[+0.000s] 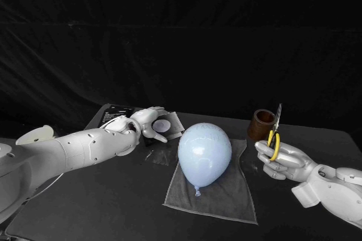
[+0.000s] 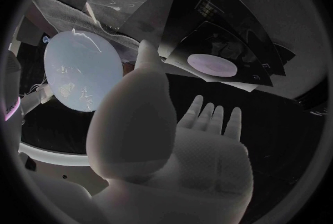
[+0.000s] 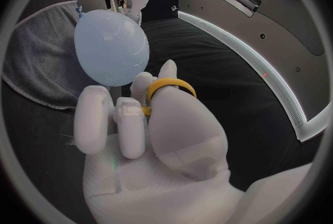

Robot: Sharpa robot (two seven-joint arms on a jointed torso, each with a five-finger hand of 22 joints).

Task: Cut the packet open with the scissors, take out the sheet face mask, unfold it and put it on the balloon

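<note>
The right hand (image 1: 283, 160) grips the scissors (image 1: 276, 134) by their yellow handles, with the blades pointing up and a finger through one loop. It is held off the table (image 1: 98, 209), beside a brown cup (image 1: 260, 127). Across from it, the left hand (image 1: 143, 125) is at the dark packet (image 2: 211, 64) near the table's far side. Its thumb overlaps the packet's edge while the other fingers are spread apart. The hand is open and does not actually hold the packet. Between the two hands the pale blue balloon (image 1: 205, 152) lies on a grey towel (image 1: 218, 199). The main risk is the balloon: to reach the packet, the scissors would probably have to pass over or close by it, and a low or tilted blade tip could burst it. A loose hold by the left hand could also let the packet slip or twist as the blades close, spoiling the cut or nicking the mask inside.
</note>
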